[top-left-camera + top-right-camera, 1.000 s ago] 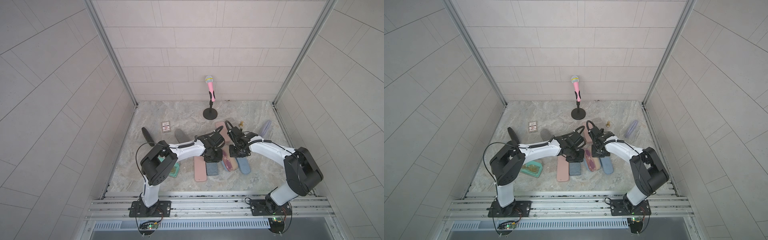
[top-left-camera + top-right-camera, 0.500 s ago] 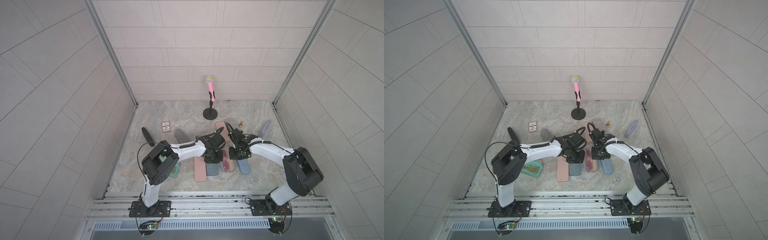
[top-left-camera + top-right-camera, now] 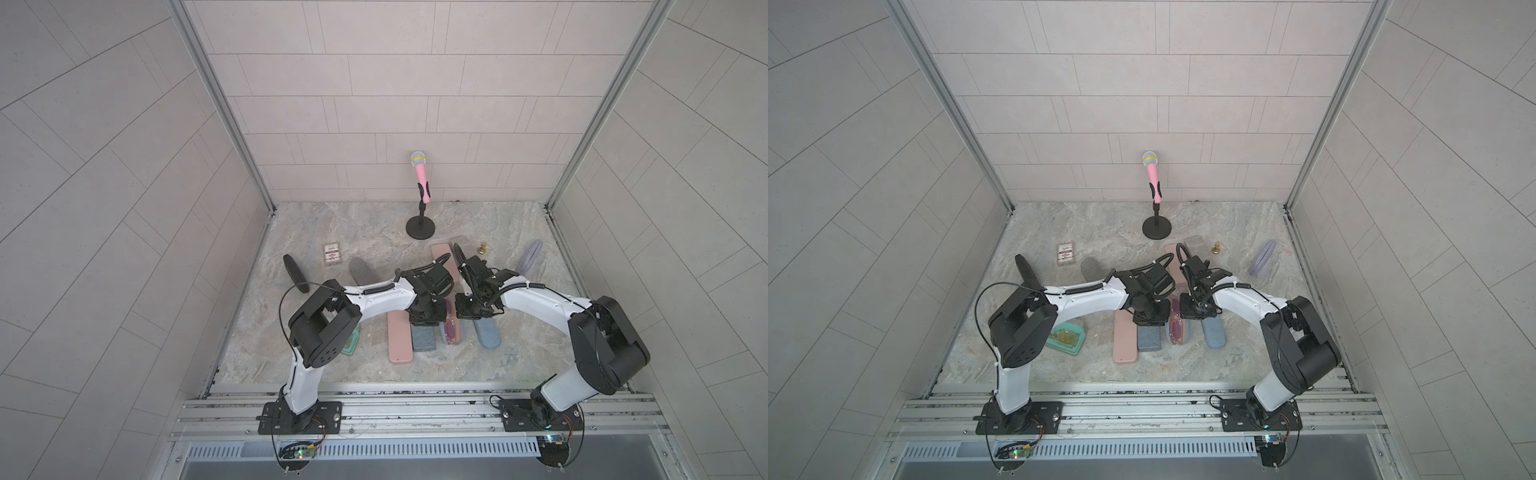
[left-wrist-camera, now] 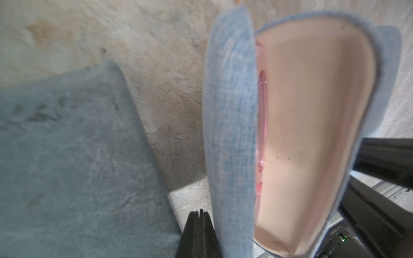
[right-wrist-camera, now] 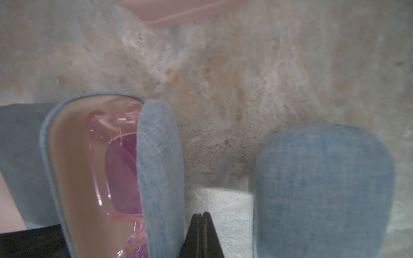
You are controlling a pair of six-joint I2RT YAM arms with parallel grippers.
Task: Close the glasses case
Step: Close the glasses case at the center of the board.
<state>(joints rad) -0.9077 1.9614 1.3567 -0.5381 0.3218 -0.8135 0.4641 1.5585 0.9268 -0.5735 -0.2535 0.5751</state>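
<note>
The glasses case is light blue fabric with a beige lining and lies between my two grippers in both top views. Its two halves stand up in a narrow V around pink glasses. My left gripper is shut and empty, its tip close against the outside of one blue half. The lining of the other half faces it. My right gripper is shut and empty too, right beside the outside of the opposite half.
A dark grey-blue case and a long pink case lie beside the left gripper. A closed blue case lies by the right one. Farther back are a pink microphone on a stand, another pink case, a lilac case and a card box.
Both arms have shifted only slightly around the blue case. Both grippers stayed shut.
</note>
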